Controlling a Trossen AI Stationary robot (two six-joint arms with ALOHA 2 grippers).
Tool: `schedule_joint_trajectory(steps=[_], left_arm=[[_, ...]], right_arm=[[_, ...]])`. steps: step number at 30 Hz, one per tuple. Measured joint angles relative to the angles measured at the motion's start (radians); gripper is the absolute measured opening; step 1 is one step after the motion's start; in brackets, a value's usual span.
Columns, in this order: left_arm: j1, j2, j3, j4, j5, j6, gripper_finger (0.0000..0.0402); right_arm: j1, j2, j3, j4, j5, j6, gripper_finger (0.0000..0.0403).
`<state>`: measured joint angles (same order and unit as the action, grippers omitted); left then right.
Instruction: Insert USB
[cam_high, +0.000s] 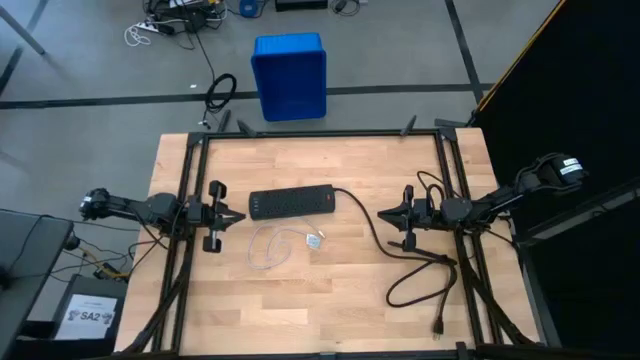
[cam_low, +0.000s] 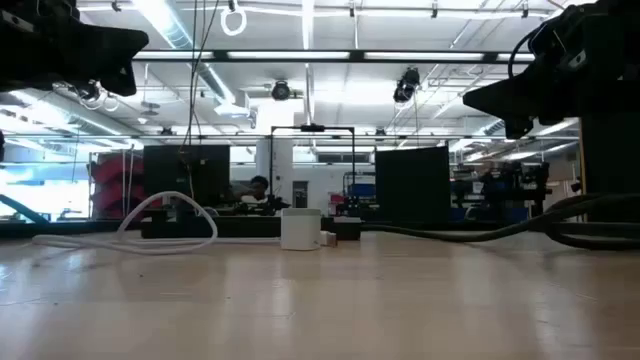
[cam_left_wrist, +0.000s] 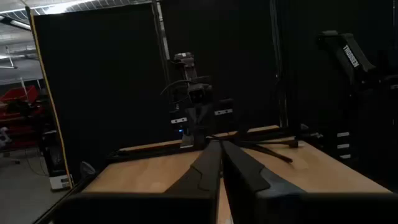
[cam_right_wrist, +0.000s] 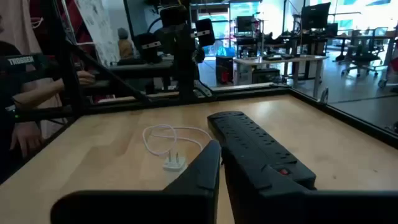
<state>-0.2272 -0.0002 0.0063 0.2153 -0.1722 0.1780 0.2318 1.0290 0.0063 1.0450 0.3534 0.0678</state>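
The USB cable (cam_high: 266, 247) is thin and whitish. It lies in a loose loop on the table just near of the black power strip (cam_high: 291, 203), also showing in the right wrist view (cam_right_wrist: 163, 135) and the low view (cam_low: 160, 214). One end reaches a small white cube adapter (cam_high: 316, 241) (cam_right_wrist: 175, 163) (cam_low: 300, 228) resting on the wood. My left gripper (cam_high: 238, 215) (cam_left_wrist: 219, 148) hovers shut, left of the strip. My right gripper (cam_high: 384, 213) (cam_right_wrist: 220, 150) hovers shut, right of the strip. Both are above the table and point at each other.
A thick black power cord (cam_high: 415, 270) runs from the strip's right end, coils on the right half of the table and ends in a plug (cam_high: 437, 327) near the near edge. A blue bin (cam_high: 289, 75) stands on the floor beyond the far edge. Bare wood lies toward the near edge.
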Motion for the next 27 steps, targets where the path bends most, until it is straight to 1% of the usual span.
schedule_joint_trajectory(steps=[11, 22, 27], left_arm=[[0.0, 0.0, 0.0, 0.0, 0.0, 0.0, 0.0001], [0.0, 0.0, 0.0, 0.0, 0.0, 0.0, 0.0001], [0.0, 0.0, 0.0, 0.0, 0.0, 0.0, 0.0001]], right_arm=[[0.0, 0.0, 0.0, 0.0, 0.0, 0.0, 0.0011], [0.0, 0.0, 0.0, 0.0, 0.0, 0.0, 0.0001], [0.0, 0.0, 0.0, 0.0, 0.0, 0.0, 0.0005]])
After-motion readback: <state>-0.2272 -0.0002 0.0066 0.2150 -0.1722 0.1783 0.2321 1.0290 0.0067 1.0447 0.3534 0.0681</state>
